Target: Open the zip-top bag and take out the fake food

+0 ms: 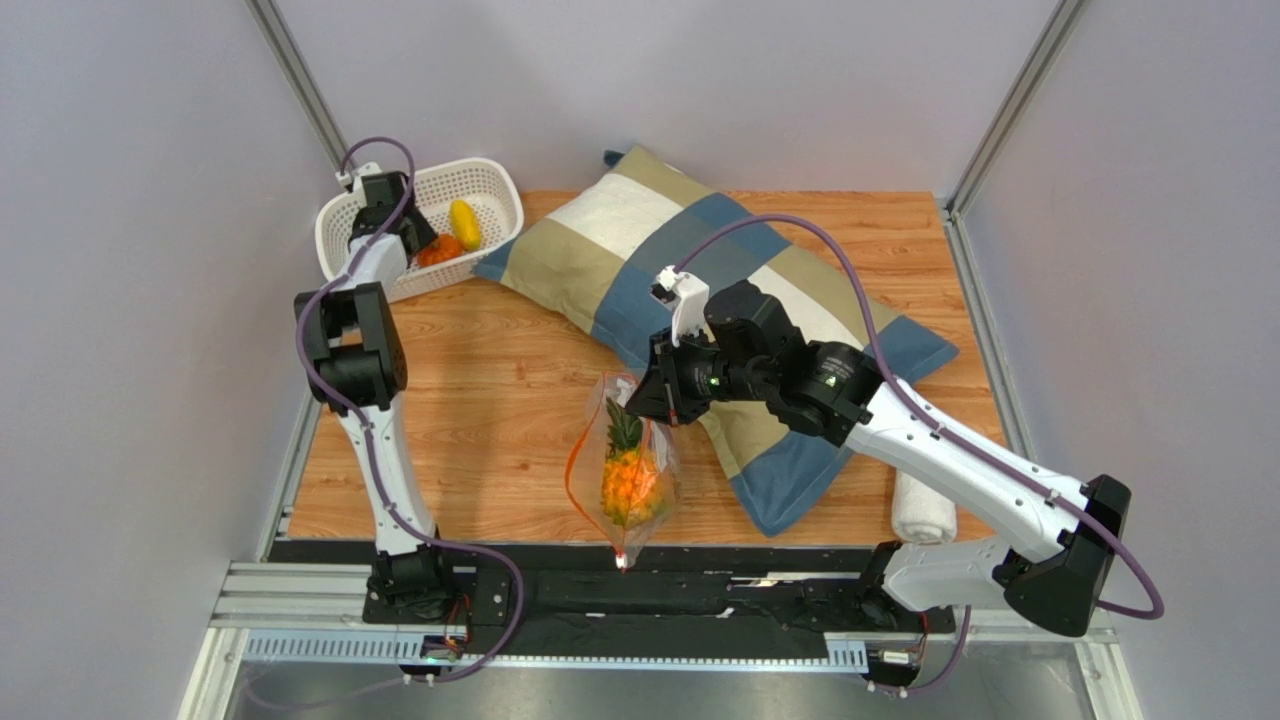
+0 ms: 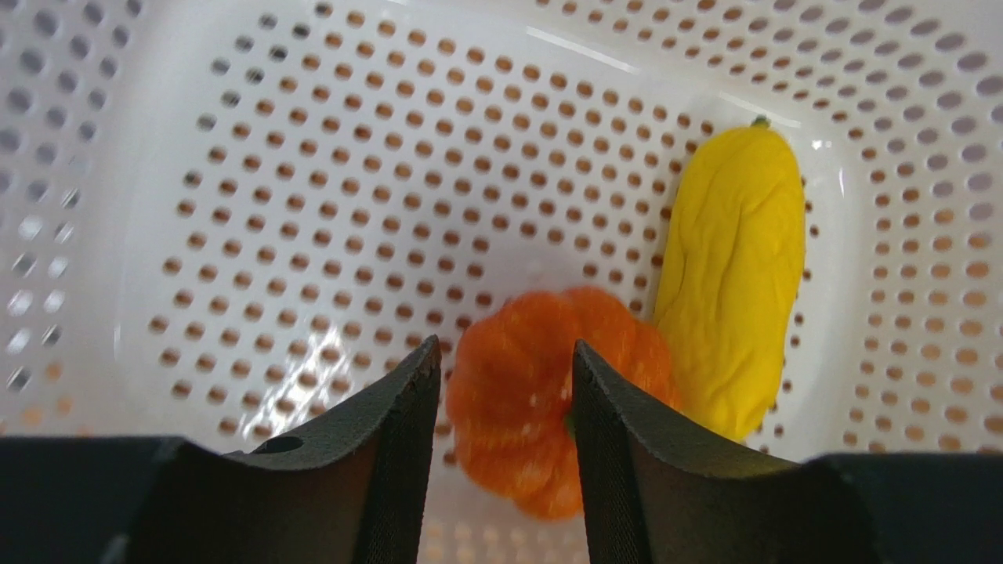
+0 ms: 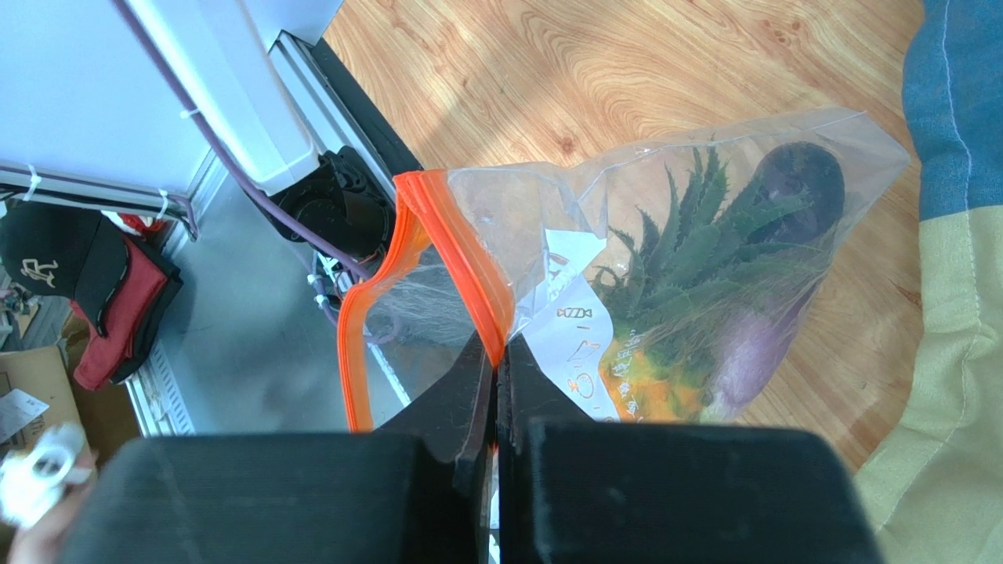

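My right gripper [image 1: 657,402] [image 3: 496,353] is shut on the orange-red zip strip of the zip-top bag [image 1: 631,468] [image 3: 659,223] and holds it hanging above the table's front. The bag's mouth gapes open beside the pinch. Inside are the pineapple [image 1: 628,480] [image 3: 677,276] and the purple eggplant [image 3: 803,186]. My left gripper [image 1: 406,228] [image 2: 504,358] is open over the white perforated basket [image 1: 451,173] [image 2: 294,212]. The orange-red round piece [image 1: 439,251] [image 2: 530,394] lies in the basket just below the fingers, next to the yellow piece [image 1: 466,224] [image 2: 736,276].
A large checked pillow [image 1: 706,255] covers the back and right of the wooden table [image 1: 481,390]. A white rolled towel [image 1: 923,510] lies at the front right. The basket stands at the back left corner.
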`<state>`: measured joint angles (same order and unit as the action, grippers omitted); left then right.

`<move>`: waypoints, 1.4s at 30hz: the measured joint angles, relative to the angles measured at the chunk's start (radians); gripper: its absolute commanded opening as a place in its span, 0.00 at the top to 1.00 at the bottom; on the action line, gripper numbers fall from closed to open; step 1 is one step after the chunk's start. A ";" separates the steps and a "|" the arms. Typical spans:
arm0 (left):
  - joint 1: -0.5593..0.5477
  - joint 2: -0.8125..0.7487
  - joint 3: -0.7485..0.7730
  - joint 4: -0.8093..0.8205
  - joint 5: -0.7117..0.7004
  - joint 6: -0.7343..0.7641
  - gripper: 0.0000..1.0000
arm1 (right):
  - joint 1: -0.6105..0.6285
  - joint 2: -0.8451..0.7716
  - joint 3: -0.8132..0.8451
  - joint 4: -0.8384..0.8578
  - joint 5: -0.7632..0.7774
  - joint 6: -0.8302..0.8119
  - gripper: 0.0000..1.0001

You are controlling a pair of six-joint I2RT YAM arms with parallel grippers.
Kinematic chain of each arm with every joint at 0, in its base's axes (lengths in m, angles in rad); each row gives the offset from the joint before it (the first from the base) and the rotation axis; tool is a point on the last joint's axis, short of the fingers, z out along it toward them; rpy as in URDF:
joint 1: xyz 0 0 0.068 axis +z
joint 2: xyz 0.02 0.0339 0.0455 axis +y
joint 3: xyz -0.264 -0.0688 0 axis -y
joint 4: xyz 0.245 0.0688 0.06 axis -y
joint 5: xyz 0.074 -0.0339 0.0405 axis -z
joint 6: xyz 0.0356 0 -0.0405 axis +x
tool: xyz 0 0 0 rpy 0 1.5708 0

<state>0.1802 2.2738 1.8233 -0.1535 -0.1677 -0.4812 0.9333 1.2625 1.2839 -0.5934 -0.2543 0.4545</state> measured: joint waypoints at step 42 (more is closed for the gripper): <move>-0.518 -1.908 -0.991 -0.530 0.690 -0.197 0.67 | 0.055 0.146 0.063 0.173 0.126 0.267 1.00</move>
<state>-0.3378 0.3656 0.8326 -0.6838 0.5224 -0.6785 0.9886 1.4086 1.3468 -0.4206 -0.1284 0.7219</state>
